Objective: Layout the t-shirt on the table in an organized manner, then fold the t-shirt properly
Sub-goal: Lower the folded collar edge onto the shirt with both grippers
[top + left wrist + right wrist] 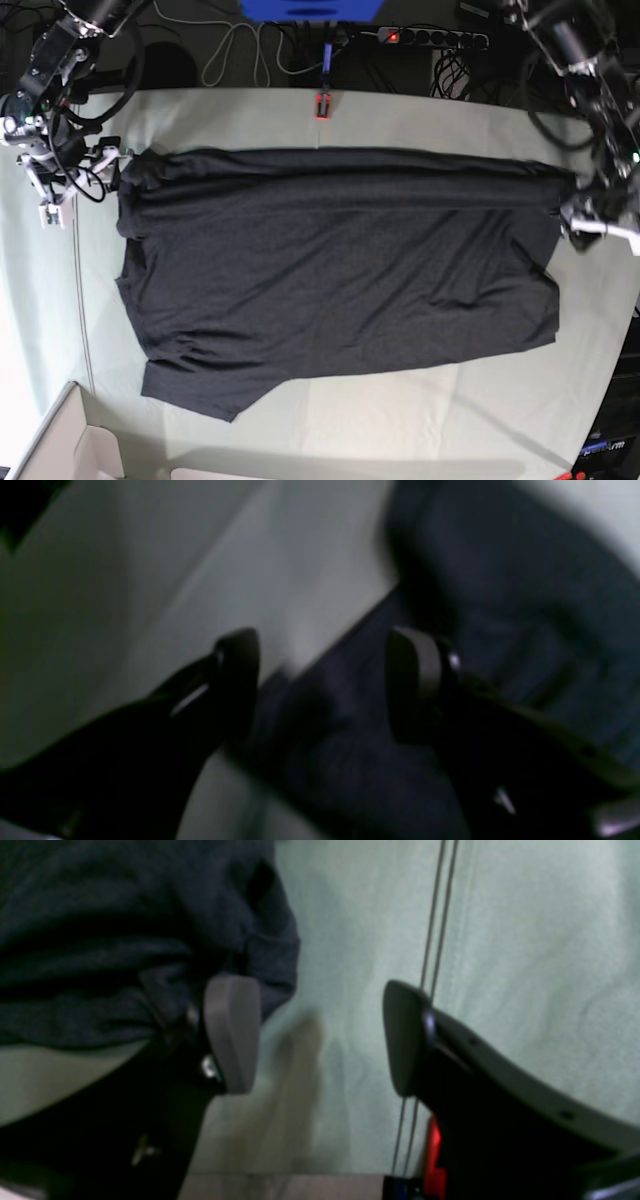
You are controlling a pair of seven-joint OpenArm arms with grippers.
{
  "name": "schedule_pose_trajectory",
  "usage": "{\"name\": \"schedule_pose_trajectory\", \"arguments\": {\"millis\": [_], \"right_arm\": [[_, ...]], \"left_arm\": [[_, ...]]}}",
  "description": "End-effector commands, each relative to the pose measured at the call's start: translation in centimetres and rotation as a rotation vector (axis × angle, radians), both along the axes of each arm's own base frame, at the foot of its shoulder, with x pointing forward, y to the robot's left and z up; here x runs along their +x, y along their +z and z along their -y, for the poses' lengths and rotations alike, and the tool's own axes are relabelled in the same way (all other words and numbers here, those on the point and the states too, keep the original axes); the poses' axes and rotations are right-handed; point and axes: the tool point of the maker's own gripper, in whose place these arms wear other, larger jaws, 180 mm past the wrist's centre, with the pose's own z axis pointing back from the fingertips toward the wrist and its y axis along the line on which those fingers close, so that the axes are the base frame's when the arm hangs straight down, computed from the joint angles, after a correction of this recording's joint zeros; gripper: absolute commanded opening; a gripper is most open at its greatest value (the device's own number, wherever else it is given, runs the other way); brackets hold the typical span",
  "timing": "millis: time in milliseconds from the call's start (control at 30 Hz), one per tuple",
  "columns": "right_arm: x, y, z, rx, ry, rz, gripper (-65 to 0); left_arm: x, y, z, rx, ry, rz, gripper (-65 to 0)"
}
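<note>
A: Where does the t-shirt sit right now?

B: Spread across the middle of the worktop, plain dark side up, no graphic showing. Far edge runs nearly straight between the two arms. Near edge is uneven, and one sleeve juts toward the cardboard box at the near corner.

A: Tool states?

B: Right tool: jaws stand wide apart with only pale cloth between them; the shirt's bunched corner lies just beside one pad, not pinched. Left tool: jaws also parted, above the shirt's edge where dark fabric meets the worktop. The wrist view is blurred, but I see nothing clamped.

A: So which step?

B: Judgement: layout is about done, with both far corners let go. Folding not begun.

A: Requirements for the next move?

B: Probably smooth the bunching at both far corners and the slanted near hem first. Then each tool must re-grip one thin layer at matching points and carry it over evenly, or the fold will skew.
</note>
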Motion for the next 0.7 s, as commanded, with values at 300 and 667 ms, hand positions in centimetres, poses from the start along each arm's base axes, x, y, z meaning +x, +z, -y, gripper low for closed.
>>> {"name": "schedule_pose_trajectory", "arguments": {"millis": [300,667], "right_arm": [[-0.6,0.5,0.8,-0.020,-0.004,0.014,-25.5],[-0.6,0.3,0.6,-0.016,0.002,0.010,-25.5]], "left_arm": [[-3.6,0.1,-0.2,0.010,-0.033,-0.135,-26.5],[-6.9,-4.3,0.3,-0.009,0.011,-0.143,-26.5]]}}
